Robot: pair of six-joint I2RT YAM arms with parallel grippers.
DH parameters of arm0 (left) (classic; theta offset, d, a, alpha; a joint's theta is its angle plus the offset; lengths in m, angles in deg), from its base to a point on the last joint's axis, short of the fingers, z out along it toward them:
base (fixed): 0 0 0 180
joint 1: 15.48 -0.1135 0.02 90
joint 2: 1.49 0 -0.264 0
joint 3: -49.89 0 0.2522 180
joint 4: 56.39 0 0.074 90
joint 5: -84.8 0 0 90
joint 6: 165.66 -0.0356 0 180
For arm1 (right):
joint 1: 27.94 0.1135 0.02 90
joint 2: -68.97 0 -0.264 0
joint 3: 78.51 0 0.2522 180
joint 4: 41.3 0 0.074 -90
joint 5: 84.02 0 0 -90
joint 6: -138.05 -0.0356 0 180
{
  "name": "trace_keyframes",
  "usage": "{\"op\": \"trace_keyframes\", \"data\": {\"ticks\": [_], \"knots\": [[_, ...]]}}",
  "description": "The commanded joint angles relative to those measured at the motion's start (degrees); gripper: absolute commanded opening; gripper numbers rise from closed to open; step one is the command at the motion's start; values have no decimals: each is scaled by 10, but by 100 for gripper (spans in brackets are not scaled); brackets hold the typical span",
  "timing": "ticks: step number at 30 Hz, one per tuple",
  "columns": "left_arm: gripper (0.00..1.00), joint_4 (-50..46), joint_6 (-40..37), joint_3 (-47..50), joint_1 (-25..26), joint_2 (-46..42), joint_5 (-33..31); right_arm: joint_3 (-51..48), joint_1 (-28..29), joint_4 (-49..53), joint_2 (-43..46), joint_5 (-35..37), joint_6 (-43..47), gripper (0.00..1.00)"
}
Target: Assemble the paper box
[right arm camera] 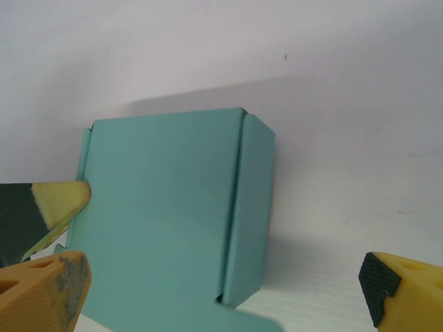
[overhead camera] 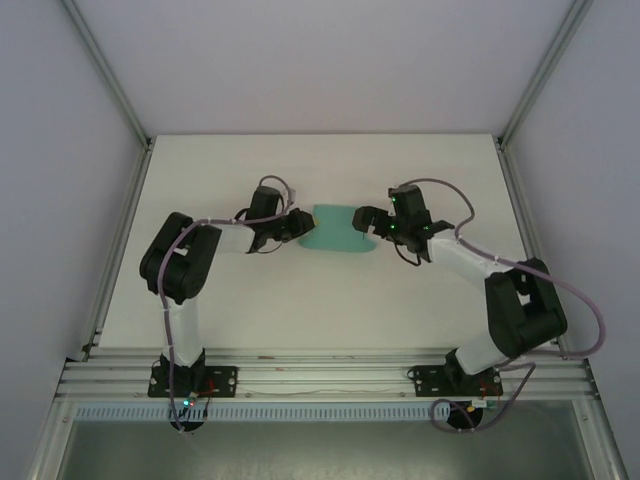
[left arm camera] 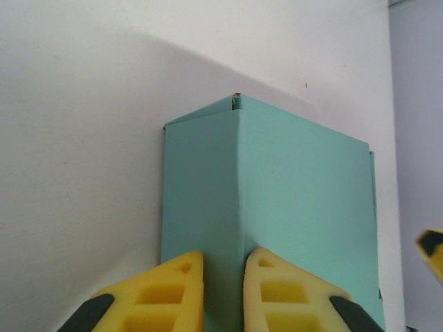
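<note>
Paper box (overhead camera: 338, 232): folded edge at left end effector's fingertips; right end effector (right arm camera: 223, 273) spread; open table (overhead camera: 250, 290) around.

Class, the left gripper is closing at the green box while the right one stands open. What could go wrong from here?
1. The left gripper is only closing at one folded corner of the paper box; the thin card might crease or slip out.
2. The right gripper stands open and gives no hold, so the side panel may spring apart.
</note>
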Motion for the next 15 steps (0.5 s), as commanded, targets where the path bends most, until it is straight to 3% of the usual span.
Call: {"op": "trace_keyframes", "data": {"ticks": [1,5,10,12,14,15], "knots": [[13,-19,19,43,-14,20,2,22,-21,11,-39,-91,-49,100],[10,4,30,57,-20,19,11,40,-28,-7,-88,-151,-66,100],[10,-14,4,55,-20,9,3,44,-29,-102,-135,-231,-101,98],[10,-22,-2,49,-20,10,7,55,-28,-138,-159,-264,-120,89],[10,-20,-5,46,-20,11,12,59,-28,-177,-177,-294,-145,71],[11,-17,-8,44,-20,12,18,60,-28,-192,-183,-302,-157,68]]}}
